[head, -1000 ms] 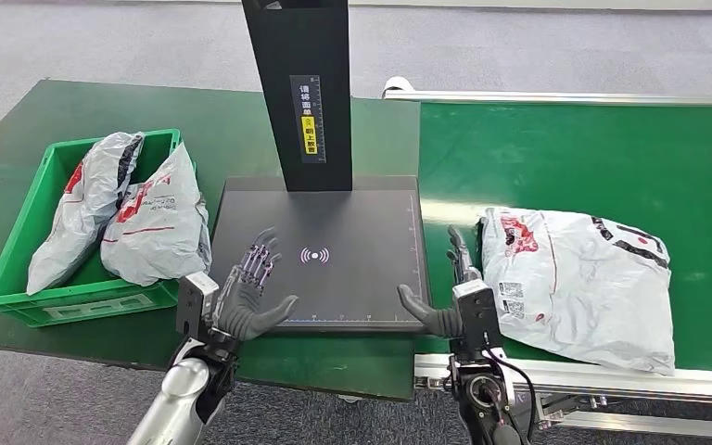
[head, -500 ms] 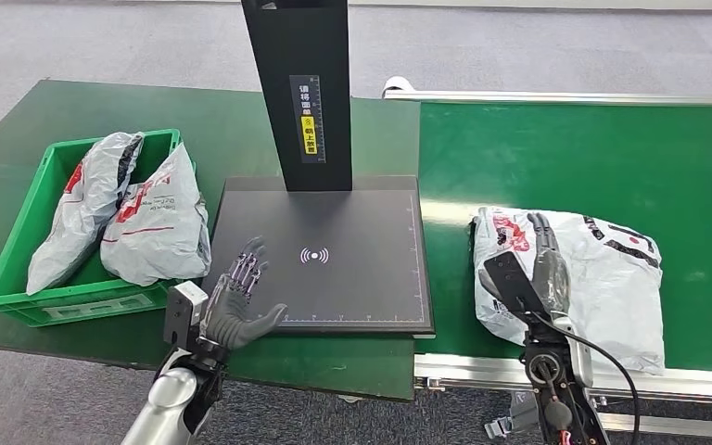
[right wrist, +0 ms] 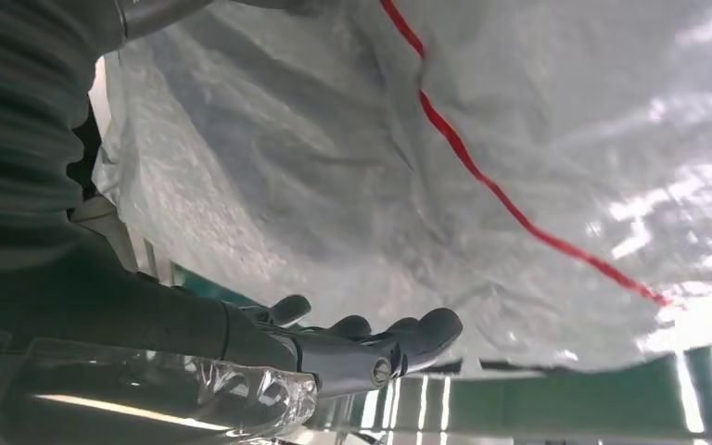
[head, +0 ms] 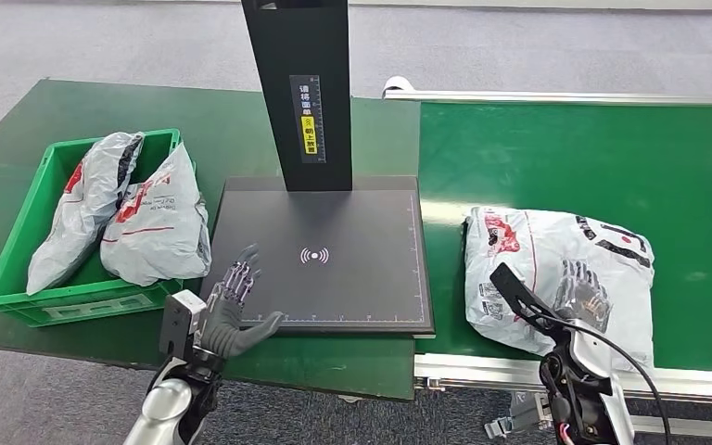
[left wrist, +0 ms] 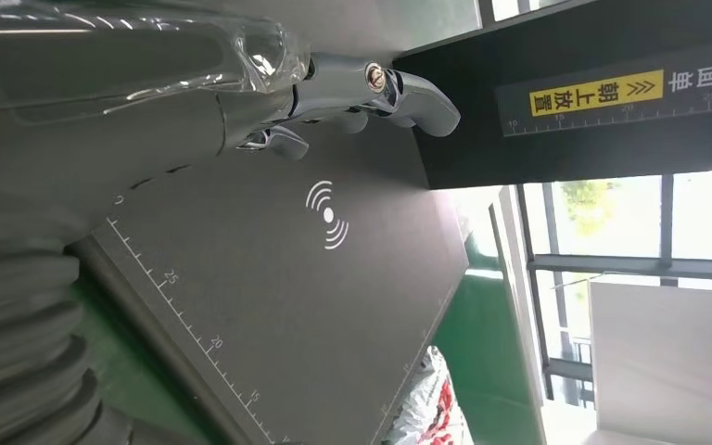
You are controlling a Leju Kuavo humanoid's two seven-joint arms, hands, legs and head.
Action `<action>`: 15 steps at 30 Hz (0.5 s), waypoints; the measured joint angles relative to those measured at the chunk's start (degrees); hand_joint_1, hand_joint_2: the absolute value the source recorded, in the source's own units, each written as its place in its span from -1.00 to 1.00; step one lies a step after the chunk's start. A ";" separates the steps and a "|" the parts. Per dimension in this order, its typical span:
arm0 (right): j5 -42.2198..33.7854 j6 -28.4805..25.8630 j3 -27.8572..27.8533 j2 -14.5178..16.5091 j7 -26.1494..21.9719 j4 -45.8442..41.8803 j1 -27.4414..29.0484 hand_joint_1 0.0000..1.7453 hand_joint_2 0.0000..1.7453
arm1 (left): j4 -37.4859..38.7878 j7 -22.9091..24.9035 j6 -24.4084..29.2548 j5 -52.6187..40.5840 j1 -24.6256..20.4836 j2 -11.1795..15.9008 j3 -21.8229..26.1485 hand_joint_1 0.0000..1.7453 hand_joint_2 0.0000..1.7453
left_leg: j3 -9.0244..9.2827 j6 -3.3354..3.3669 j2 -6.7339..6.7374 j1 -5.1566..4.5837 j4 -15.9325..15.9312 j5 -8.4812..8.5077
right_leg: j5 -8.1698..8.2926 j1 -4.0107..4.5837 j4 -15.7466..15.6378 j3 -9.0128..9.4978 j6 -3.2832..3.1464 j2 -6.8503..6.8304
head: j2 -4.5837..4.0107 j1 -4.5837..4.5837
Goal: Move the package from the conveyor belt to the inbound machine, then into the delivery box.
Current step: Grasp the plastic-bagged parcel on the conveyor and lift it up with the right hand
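The right hand [head: 582, 295] rests spread on the package [head: 556, 273] on the conveyor belt [head: 593, 158], apparently positioned to grasp it, while the left hand [head: 232, 301] hovers wide over the inbound machine [head: 334, 278].

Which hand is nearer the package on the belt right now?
Right. The right hand is over the package, seemingly touching its top. The left hand hovers open at the scanner plate's near-left corner, well apart.

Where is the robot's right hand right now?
In the head view, the right hand is low on the right, over the grey package on the green conveyor belt, right of the black inbound machine.
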 joint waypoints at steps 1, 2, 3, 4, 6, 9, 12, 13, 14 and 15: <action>0.28 0.63 -0.28 0.01 0.11 0.33 0.03 -1.00 1.00 | -0.08 0.07 -0.02 -0.07 0.06 -0.07 0.04 -1.00 1.00 | 0.00 0.00 0.00 0.00 0.00 0.00 | 0.00 0.00 0.00 0.00 0.00 0.00 | 0.00 -0.01; 0.41 0.95 -0.51 0.02 0.14 0.62 0.06 -1.00 1.00 | -0.15 0.12 -0.04 -0.14 0.11 -0.15 0.09 -1.00 1.00 | 0.00 0.00 0.00 0.00 0.00 0.00 | 0.00 0.00 0.00 -0.01 0.00 0.00 | 0.00 -0.01; 0.50 1.11 -0.70 0.03 0.15 0.85 0.07 -1.00 1.00 | -0.17 0.15 -0.04 -0.19 0.13 -0.21 0.15 -1.00 1.00 | -0.01 0.00 0.00 0.00 0.00 0.00 | 0.00 0.00 0.00 -0.01 0.00 0.00 | 0.00 -0.01; 0.56 1.19 -0.85 0.03 0.16 1.05 0.07 -1.00 1.00 | -0.17 0.16 -0.04 -0.22 0.15 -0.26 0.24 -1.00 1.00 | 0.00 0.00 0.00 0.00 0.00 0.00 | 0.00 0.00 0.00 -0.01 0.00 0.00 | 0.00 -0.01; 0.63 1.30 -1.04 0.03 0.16 1.39 0.07 -1.00 1.00 | -0.18 0.18 -0.04 -0.25 0.18 -0.34 0.42 -1.00 1.00 | 0.00 0.00 0.01 0.00 0.00 0.00 | 0.00 0.01 0.00 0.00 0.00 0.00 | 0.00 -0.01; 0.77 1.69 -1.23 0.04 0.28 1.84 0.05 -1.00 1.00 | -0.20 0.22 -0.04 -0.31 0.22 -0.43 0.53 -1.00 1.00 | 0.00 0.00 0.00 0.00 0.00 0.00 | 0.00 0.01 0.00 0.00 0.00 0.00 | -0.01 -0.01; 1.26 4.01 -1.43 0.03 0.94 2.47 -0.02 0.02 1.00 | -0.20 0.58 -0.16 -0.68 0.26 -0.62 0.65 -1.00 1.00 | 0.00 0.00 0.00 0.00 0.00 0.00 | 0.00 0.00 0.00 0.00 0.00 0.00 | -0.01 -0.01; 1.34 5.16 -1.56 0.02 1.09 2.91 -0.12 0.52 1.00 | -0.20 0.76 -0.29 -0.88 0.26 -0.70 0.73 -1.00 1.00 | 0.00 0.00 0.00 0.00 0.00 0.00 | 0.00 0.00 0.00 0.00 0.00 0.00 | 0.00 -0.01; 1.27 6.37 -1.69 -0.01 1.17 3.50 -0.27 0.97 1.00 | -0.20 0.96 -0.45 -1.16 0.25 -0.80 0.81 -1.00 1.00 | 0.00 0.00 0.00 0.00 0.00 0.00 | 0.00 0.00 0.00 0.00 0.00 0.00 | 0.00 -0.01; 1.07 7.51 -1.80 -0.04 1.11 4.21 -0.49 1.00 1.00 | -0.19 1.14 -0.58 -1.45 0.24 -0.88 0.89 -1.00 1.00 | 0.00 0.00 0.00 0.00 0.00 0.00 | 0.00 0.00 0.00 0.00 0.00 0.00 | 0.00 -0.01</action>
